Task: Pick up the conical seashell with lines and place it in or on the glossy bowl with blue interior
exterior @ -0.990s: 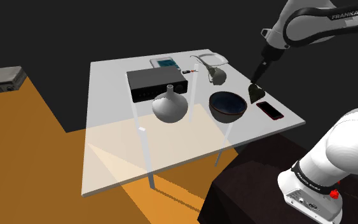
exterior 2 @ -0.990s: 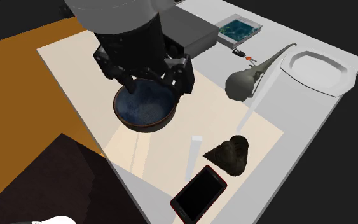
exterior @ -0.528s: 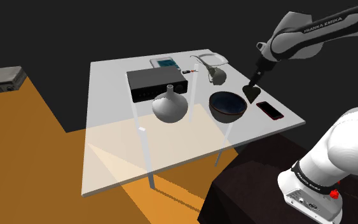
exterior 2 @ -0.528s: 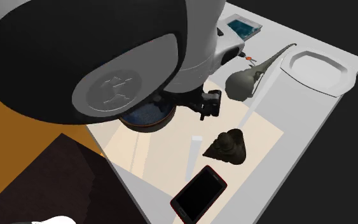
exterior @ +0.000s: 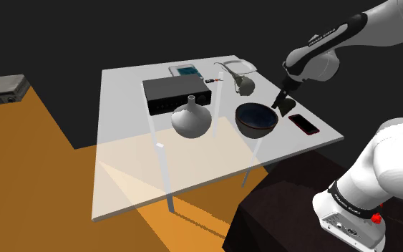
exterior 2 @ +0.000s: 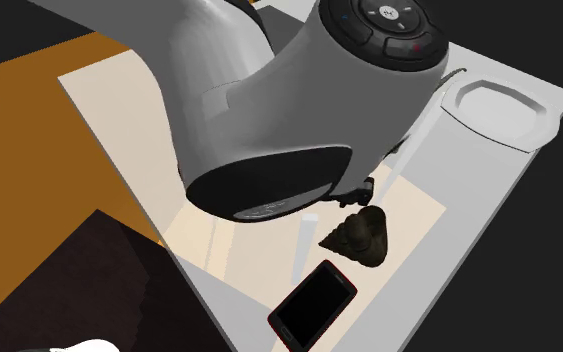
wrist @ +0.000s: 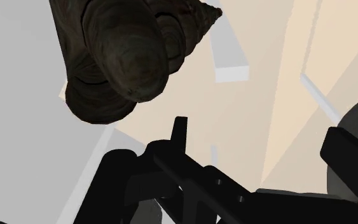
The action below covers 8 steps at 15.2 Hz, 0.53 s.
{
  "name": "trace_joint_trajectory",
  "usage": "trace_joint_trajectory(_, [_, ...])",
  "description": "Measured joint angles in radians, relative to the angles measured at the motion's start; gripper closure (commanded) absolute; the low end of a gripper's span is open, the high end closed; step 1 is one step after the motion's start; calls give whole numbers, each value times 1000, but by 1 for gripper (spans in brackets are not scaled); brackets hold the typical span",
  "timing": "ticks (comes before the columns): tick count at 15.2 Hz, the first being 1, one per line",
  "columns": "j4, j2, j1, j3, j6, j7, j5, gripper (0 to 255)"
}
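seashell [exterior 2: 359,235], at 3 o'clock of the bowl [exterior: 256,119] in the shoulder view: approach step. my pincer [wrist: 260,130] is released, offset from the seashell; next i centre, descend, clench.

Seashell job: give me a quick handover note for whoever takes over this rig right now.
End effector: open, holding nothing, down close to the seashell, fingers not around it.
Seashell: dark brown, ridged, lying on the white table beside the phone.
Bowl: dark, on the same table, a short way from the seashell.
Done: nothing grasped yet.
Left: close on the seashell, lift it, carry it to the bowl, release.
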<state>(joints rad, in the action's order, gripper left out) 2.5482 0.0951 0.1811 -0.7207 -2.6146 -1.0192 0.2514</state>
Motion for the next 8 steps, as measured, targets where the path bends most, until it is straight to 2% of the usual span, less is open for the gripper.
trace_joint_trajectory(6, [-11, -112, 35, -5, -56, -142, 191, 0])
trace_joint_trajectory(8, [-15, -125, 36, -2, -59, -159, 214, 0])
